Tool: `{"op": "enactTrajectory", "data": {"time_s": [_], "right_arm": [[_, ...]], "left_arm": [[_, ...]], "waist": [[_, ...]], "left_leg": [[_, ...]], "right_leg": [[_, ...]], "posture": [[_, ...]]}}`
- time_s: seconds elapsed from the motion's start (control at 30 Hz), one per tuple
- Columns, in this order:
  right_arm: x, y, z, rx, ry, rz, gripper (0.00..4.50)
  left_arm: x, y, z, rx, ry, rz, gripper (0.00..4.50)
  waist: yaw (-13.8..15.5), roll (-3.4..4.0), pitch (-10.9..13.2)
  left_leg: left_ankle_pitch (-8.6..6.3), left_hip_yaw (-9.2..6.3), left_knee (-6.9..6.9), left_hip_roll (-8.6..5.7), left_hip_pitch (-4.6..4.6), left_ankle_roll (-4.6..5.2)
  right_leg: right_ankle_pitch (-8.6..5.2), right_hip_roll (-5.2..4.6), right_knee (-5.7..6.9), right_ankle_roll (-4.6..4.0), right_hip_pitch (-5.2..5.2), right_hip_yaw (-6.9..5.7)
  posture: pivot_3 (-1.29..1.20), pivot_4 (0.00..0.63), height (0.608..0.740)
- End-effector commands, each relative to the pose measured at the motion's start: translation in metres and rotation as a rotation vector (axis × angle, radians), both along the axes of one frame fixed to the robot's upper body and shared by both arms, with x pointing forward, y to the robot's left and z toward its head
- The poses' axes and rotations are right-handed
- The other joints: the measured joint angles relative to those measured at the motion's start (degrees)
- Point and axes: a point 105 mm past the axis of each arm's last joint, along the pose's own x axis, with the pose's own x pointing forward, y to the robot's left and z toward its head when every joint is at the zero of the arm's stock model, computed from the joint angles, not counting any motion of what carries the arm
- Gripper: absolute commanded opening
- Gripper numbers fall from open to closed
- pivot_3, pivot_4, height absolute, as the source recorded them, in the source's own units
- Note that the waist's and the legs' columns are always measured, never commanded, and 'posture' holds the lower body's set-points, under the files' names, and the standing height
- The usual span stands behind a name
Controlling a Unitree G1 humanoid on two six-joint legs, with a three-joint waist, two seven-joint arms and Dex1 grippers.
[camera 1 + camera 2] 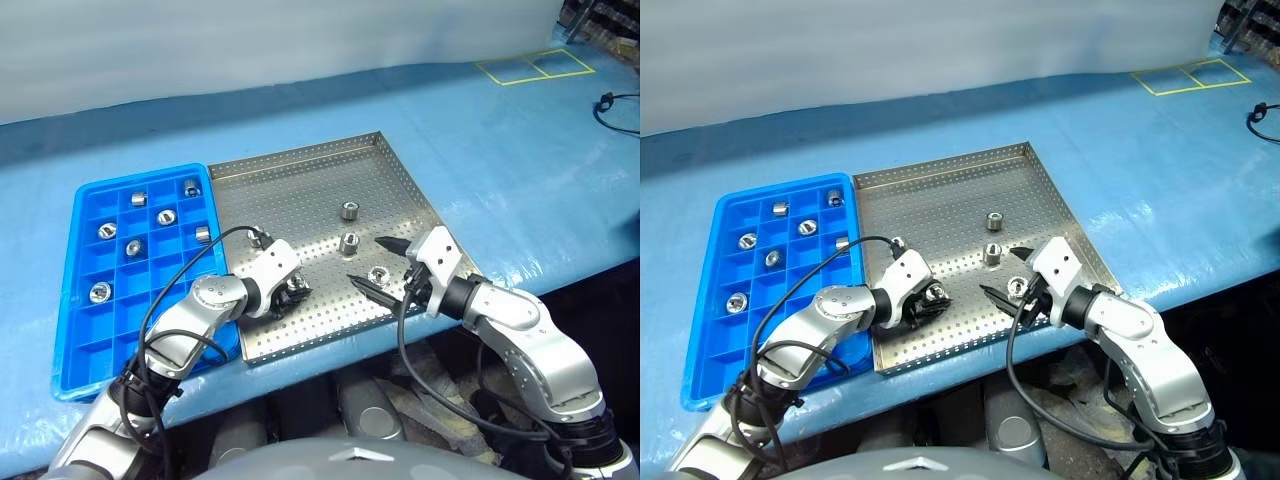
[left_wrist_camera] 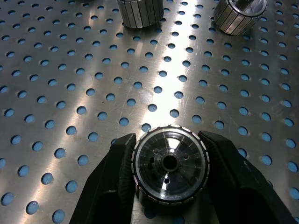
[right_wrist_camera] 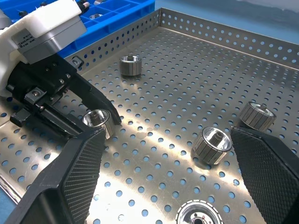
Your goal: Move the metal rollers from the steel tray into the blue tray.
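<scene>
While the left gripper (image 2: pixel 169 163) is pinching one of the metal rollers (image 2: pixel 169 165) between its two black fingers (image 2: pixel 113 175) on the perforated floor of the steel tray (image 1: pixel 300 180), the right gripper (image 1: pixel 378 264) is hovering near the tray's front right corner with its fingers spread wide. One roller (image 1: pixel 379 275) is lying between those spread fingers, untouched, and two more are standing on the tray floor farther back, one (image 1: pixel 351 242) near the middle and one (image 1: pixel 350 210) beyond it. Another roller (image 1: pixel 257 237) is sitting by the tray's left edge. The blue tray (image 1: pixel 75 300) is lying just beside the steel tray on its left, and several rollers are resting in separate cells there, among them one (image 1: pixel 100 292) in the left column
</scene>
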Motion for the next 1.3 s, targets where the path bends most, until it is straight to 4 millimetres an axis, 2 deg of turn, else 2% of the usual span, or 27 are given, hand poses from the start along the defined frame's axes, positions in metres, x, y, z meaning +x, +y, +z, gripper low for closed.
{"op": "enactTrajectory", "data": {"time_s": [0.03,0.2,0.37,0.47,0.6,0.77,0.83,0.97,1.03,1.3], "right_arm": [[0.001,0.004,0.01,0.01,-0.047,0.018,4.5],[0.003,0.006,0.01,0.011,-0.049,0.024,4.5],[0.005,0.009,0.01,0.012,-0.053,0.039,4.5],[0.007,0.012,0.01,0.013,-0.054,0.053,4.5],[0.01,0.016,0.009,0.016,-0.054,0.079,4.5],[0.015,0.024,0.008,0.02,-0.053,0.123,4.5],[0.017,0.027,0.008,0.022,-0.054,0.14,4.5],[0.018,0.031,0.007,0.026,-0.055,0.164,4.5],[0.019,0.032,0.007,0.026,-0.055,0.171,4.5],[0.02,0.033,0.008,0.024,-0.061,0.182,4.5]], "left_arm": [[0.001,0.003,0.005,-0.015,-0.016,0.024,1.72],[0.011,0.008,0.026,-0.091,-0.088,0.086,1.72],[0.019,0.029,0.053,-0.155,-0.173,0.192,1.72],[0.021,0.05,0.074,-0.197,-0.24,0.283,1.72],[0.015,0.095,0.095,-0.13,-0.334,0.46,1.72],[-0.008,0.152,0.096,0.056,-0.356,0.669,1.72],[-0.018,0.165,0.097,0.098,-0.353,0.721,1.72],[-0.036,0.173,0.089,0.14,-0.314,0.753,1.72],[-0.042,0.173,0.083,0.155,-0.286,0.751,1.72],[-0.042,0.17,0.067,0.127,-0.235,0.753,1.72]], "waist": [[0.0,0.0,0.0],[0.0,0.0,0.0],[0.3,-0.01,0.0],[0.7,-0.01,0.0],[1.4,-0.03,0.0],[2.8,-0.05,0.1],[4.0,-0.08,0.1],[6.5,-0.11,0.1],[7.7,-0.11,0.1],[11.0,-0.11,0.1]], "left_leg": [[0.0,0.0,0.0,0.0,0.0,0.0],[0.0,0.0,0.0,0.0,-0.02,0.0],[0.0,-0.01,0.0,0.01,-0.04,0.0],[0.0,-0.01,0.0,0.01,-0.04,0.0],[-0.01,-0.02,-0.01,0.02,-0.05,0.0],[-0.01,-0.04,-0.02,0.01,-0.05,0.0],[-0.02,-0.05,-0.02,0.01,-0.05,-0.01],[-0.02,-0.07,-0.02,0.01,-0.05,-0.03],[-0.03,-0.07,-0.02,-0.01,-0.05,-0.05],[0.01,-0.28,-0.05,-0.13,-0.06,-0.12]], "right_leg": [[0.0,0.0,0.0,0.0,0.0,0.0],[0.01,-0.01,0.0,0.01,-0.02,0.0],[0.02,-0.03,0.01,0.02,-0.05,-0.01],[0.02,-0.03,0.01,0.02,-0.06,-0.01],[0.02,-0.06,0.02,0.01,-0.08,-0.05],[0.01,-0.08,0.02,0.0,-0.08,-0.1],[0.01,-0.1,0.02,-0.02,-0.09,-0.14],[-0.02,-0.17,0.01,-0.08,-0.1,-0.25],[-0.04,-0.53,0.01,-0.12,-0.11,-0.35],[-0.27,-0.93,0.01,-0.57,-0.03,-0.94]], "posture": [[-0.34,0.15,0.74],[-0.33,0.15,0.74],[-0.29,0.15,0.74],[-0.27,0.15,0.74],[-0.23,0.15,0.74],[-0.17,0.15,0.74],[-0.15,0.15,0.74],[-0.13,0.15,0.74],[-0.13,0.15,0.74],[-0.12,0.15,0.74]]}}
